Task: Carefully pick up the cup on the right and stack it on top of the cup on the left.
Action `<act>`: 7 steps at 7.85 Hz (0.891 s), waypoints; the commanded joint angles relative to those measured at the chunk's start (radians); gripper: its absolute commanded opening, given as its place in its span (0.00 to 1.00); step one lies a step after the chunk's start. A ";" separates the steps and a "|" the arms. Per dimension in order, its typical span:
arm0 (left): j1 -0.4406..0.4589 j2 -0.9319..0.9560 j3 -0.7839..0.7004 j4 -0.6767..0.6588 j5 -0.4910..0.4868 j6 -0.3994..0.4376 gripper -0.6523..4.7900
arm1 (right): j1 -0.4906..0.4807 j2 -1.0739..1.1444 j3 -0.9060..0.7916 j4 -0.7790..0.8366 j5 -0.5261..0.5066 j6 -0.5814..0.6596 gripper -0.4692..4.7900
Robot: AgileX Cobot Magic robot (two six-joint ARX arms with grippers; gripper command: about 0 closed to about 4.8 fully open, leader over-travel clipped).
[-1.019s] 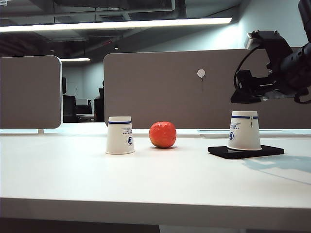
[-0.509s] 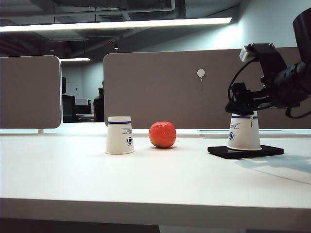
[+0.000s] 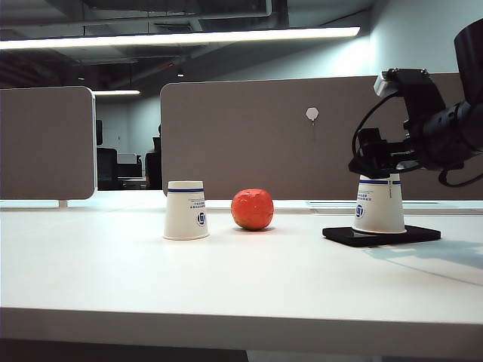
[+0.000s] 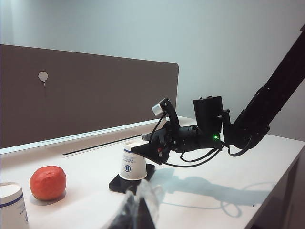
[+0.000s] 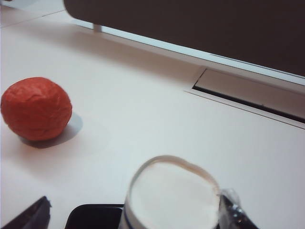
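The right cup [image 3: 379, 204], white paper with a blue band, stands upside down on a black pad [image 3: 416, 233]. The matching left cup [image 3: 186, 210] stands upside down further left. My right gripper [image 3: 375, 165] hovers at the right cup's top, open. In the right wrist view the cup's base [image 5: 169, 195] lies between the spread fingers [image 5: 31, 213], one near its edge and the other well off. The left wrist view shows the right gripper [image 4: 151, 150] over that cup [image 4: 133, 165]. My left gripper [image 4: 138, 210] stays away, shut and empty.
A red-orange round fruit [image 3: 252, 209] sits between the two cups, closer to the left one. Grey partition panels [image 3: 264, 136] run along the table's back edge. A cable slot [image 5: 248, 98] lies in the tabletop behind the right cup.
My right gripper has come down and tipped forward, from above and to the right of the right cup to its top. Cups, fruit and left gripper have not moved.
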 commanded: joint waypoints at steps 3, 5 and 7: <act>0.000 0.000 0.003 0.014 -0.003 0.001 0.11 | -0.043 -0.001 0.009 0.064 -0.008 0.056 1.00; 0.000 0.000 0.003 0.017 -0.003 0.001 0.11 | -0.042 0.020 0.009 0.066 -0.024 0.056 1.00; 0.000 0.000 0.003 0.017 -0.003 0.001 0.11 | -0.042 0.058 0.010 0.086 -0.024 0.056 1.00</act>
